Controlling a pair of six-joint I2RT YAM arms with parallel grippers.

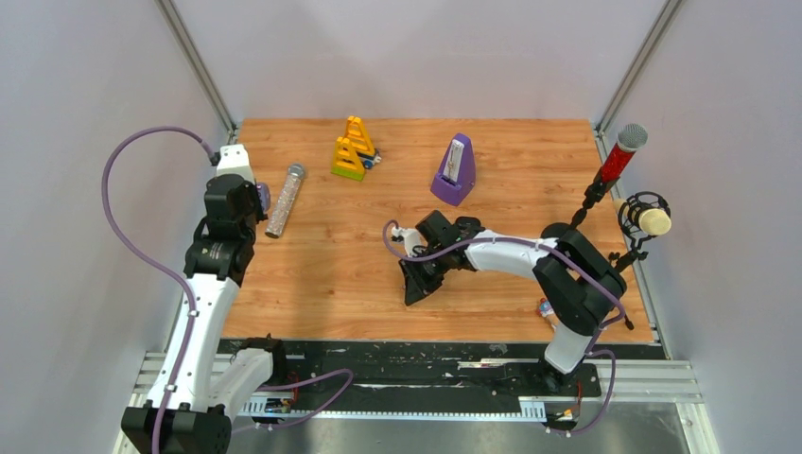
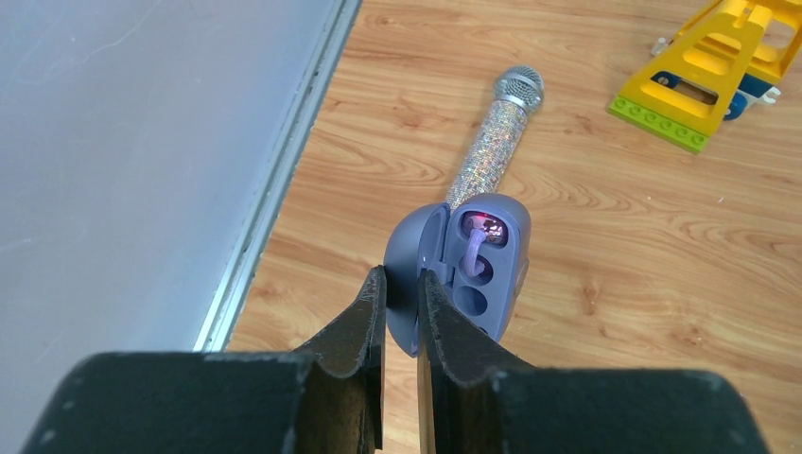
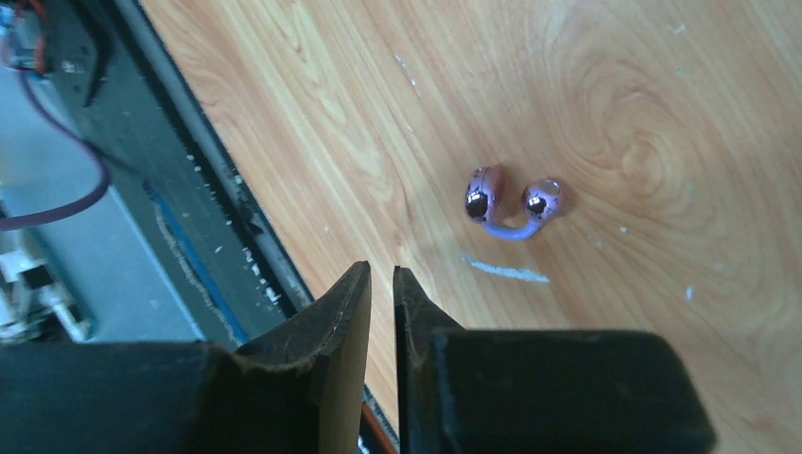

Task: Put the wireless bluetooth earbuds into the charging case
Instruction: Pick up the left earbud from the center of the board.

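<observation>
Left gripper (image 2: 402,279): at the far left of the table (image 1: 331,274), fingers drawn in tight on the lid edge of the case (image 2: 492,274), thin slit only between them. Case is grey-blue, oval, hinged open, with the lid between the fingers and the body to the right, cavities facing the wrist camera. The case is held clear of the wood. 1 seated earbud (image 2: 476,248), lilac, sits in the upper cavity with a pink glint at its top; the round wells below it look dark. Glitter mic (image 2: 487,142) lies on the wood just beyond the case, head pointing away. In the top view the case shows as a small purple-grey shape at the left fingertips, beside the mic. Right gripper (image 3: 381,274): mid-table, toward the near edge, pointed down at the wood, fingers almost together, narrow gap, nothing between them. Loose earbud (image 3: 511,210): 2 shiny balls joined by a curved lilac band, lying on the bare wood just ahead of the right fingertips, not touching them; hidden under the arm in the top view. Yellow brick toy (image 1: 353,149) and purple metronome (image 1: 456,170) stand at the far side, well apart from both grippers.
</observation>
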